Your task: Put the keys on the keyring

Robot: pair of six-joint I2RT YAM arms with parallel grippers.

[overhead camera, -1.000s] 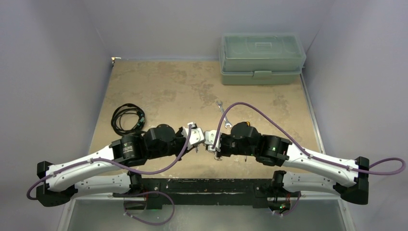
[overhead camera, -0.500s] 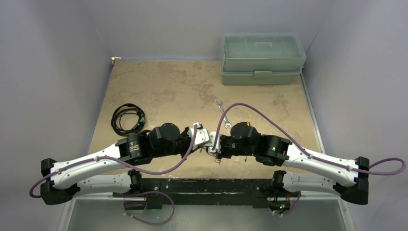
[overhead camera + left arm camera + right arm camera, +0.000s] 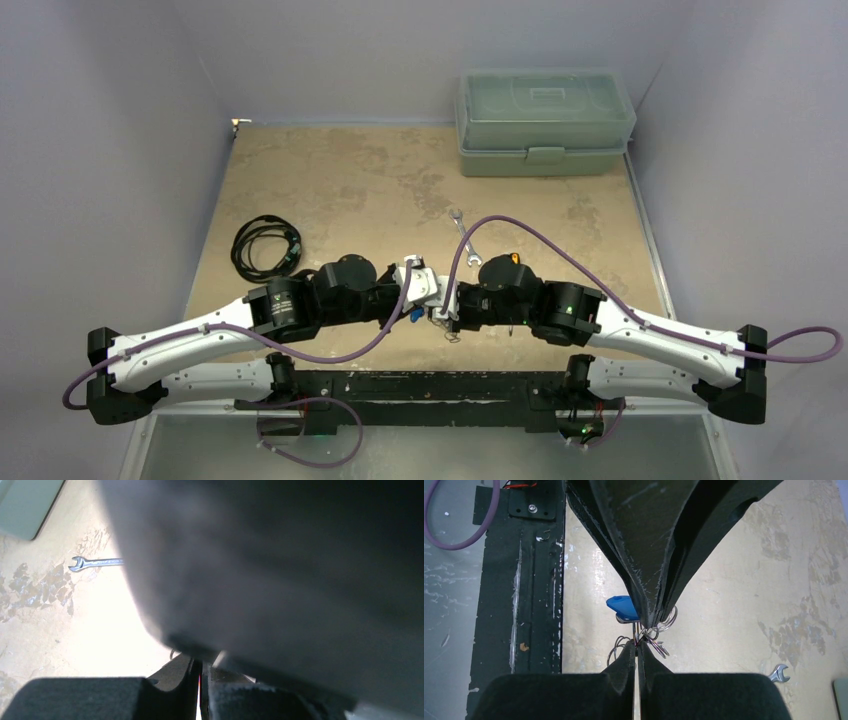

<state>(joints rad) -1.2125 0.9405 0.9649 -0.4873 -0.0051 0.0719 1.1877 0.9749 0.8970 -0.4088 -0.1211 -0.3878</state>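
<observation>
Both grippers meet tip to tip near the table's front middle. My left gripper (image 3: 416,290) is shut; a blue-headed key (image 3: 624,607) sticks out beside its fingertips (image 3: 651,612), apparently pinched by its shaft. In the top view the key (image 3: 413,316) shows as a blue speck under the tips. The keyring shows only as a tangle of thin steel rings (image 3: 665,624). My right gripper (image 3: 638,649) is shut on one wire of it, right under the left tips. The left wrist view is mostly blocked by the dark, blurred right arm; its own jaws (image 3: 201,680) are pressed together.
A silver wrench (image 3: 463,232) lies behind the grippers. A coiled black cable (image 3: 265,245) sits at the left. A closed green toolbox (image 3: 545,120) stands at the back right. The black base rail (image 3: 519,580) runs close to the grippers.
The left arm has slid right until its tips meet the right gripper's. The blue key now shows beneath them. The right arm has hardly moved.
</observation>
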